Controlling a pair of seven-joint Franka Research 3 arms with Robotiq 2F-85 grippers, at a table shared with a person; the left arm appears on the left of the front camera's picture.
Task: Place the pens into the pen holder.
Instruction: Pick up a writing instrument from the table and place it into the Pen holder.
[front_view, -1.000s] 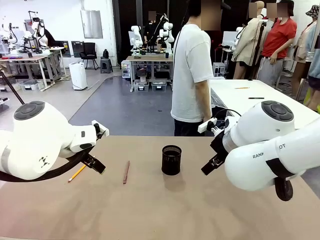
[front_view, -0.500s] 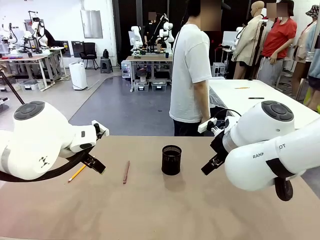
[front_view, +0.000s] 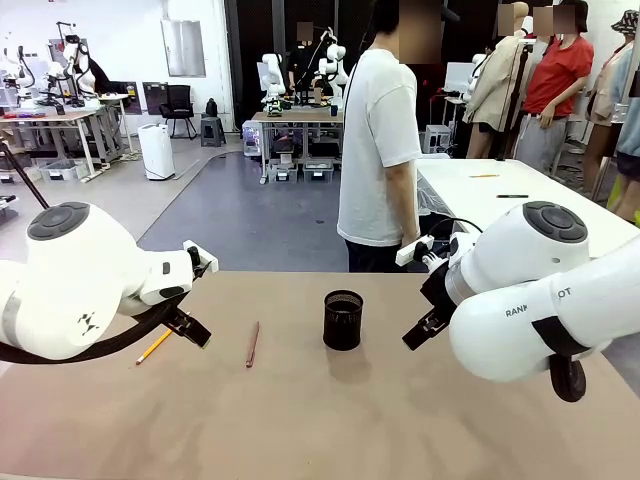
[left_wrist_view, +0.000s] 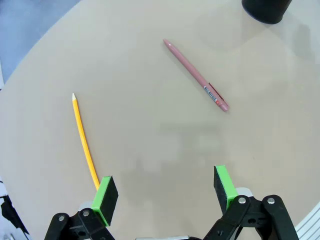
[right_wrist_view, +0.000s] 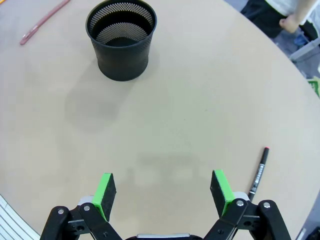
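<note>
Both hands hang spread and empty above the worktop (front_view: 300, 420). In the left wrist view, the yellow pencil (left_wrist_view: 82, 140) lies centre left, its lower end just beside the left hand (left_wrist_view: 164, 185), and the reddish pen (left_wrist_view: 196, 76) lies upper centre. Beyond the right hand (right_wrist_view: 162, 187), the pen holder (right_wrist_view: 121, 40) stands top left and the black marker (right_wrist_view: 258, 170) lies lower right. These round, slim sticks may roll or slip from a pinch, and a bump could tip the holder.

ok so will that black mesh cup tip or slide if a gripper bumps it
Likely light: the pen holder is open wire mesh and looks empty, so a nudge would probably slide it on the smooth table. A knock near its rim might tip it, since it's taller than wide.
</note>
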